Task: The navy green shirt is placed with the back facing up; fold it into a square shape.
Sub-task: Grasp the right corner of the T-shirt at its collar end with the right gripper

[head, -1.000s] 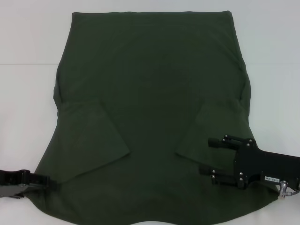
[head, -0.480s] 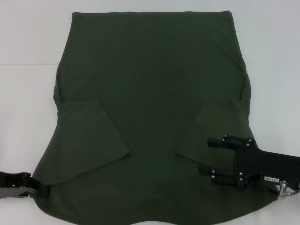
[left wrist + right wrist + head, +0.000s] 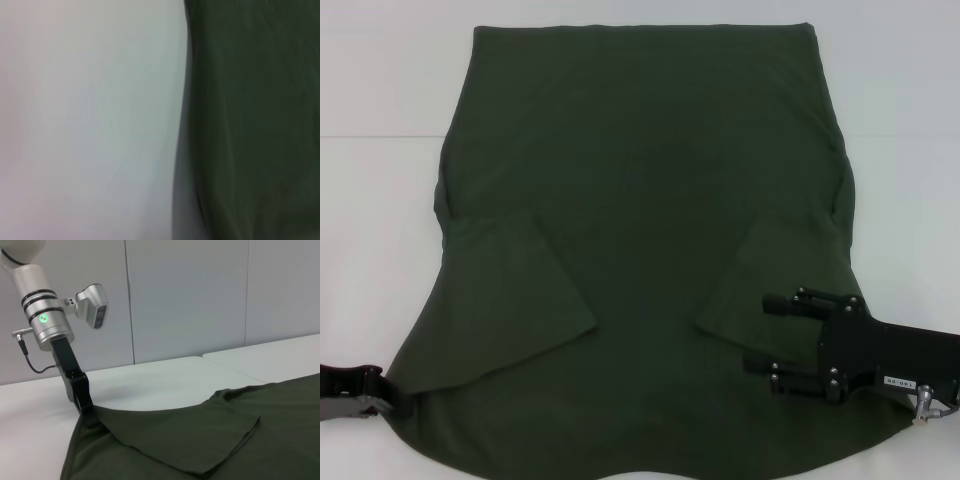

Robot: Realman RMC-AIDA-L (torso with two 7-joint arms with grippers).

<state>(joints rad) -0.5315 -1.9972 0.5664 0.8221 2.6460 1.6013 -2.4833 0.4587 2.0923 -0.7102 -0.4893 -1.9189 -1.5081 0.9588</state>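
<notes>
The navy green shirt (image 3: 640, 200) lies spread flat on the white table (image 3: 380, 200), plain side up, with both short sleeves folded inward onto the body. My right gripper (image 3: 758, 334) hovers open over the shirt's near right part, beside the folded right sleeve (image 3: 770, 270), with nothing between its fingers. My left gripper (image 3: 395, 402) sits at the shirt's near left edge; in the right wrist view the left gripper (image 3: 85, 407) touches the cloth's corner. The left wrist view shows only the shirt's edge (image 3: 250, 120) against the table.
White table surface (image 3: 900, 150) surrounds the shirt on the left, right and far sides. A seam between two tabletops (image 3: 370, 135) runs across the far part. Grey wall panels (image 3: 190, 295) stand behind the table in the right wrist view.
My left gripper has closed at the shirt's lower left edge. The right gripper and the shirt have stayed still.
</notes>
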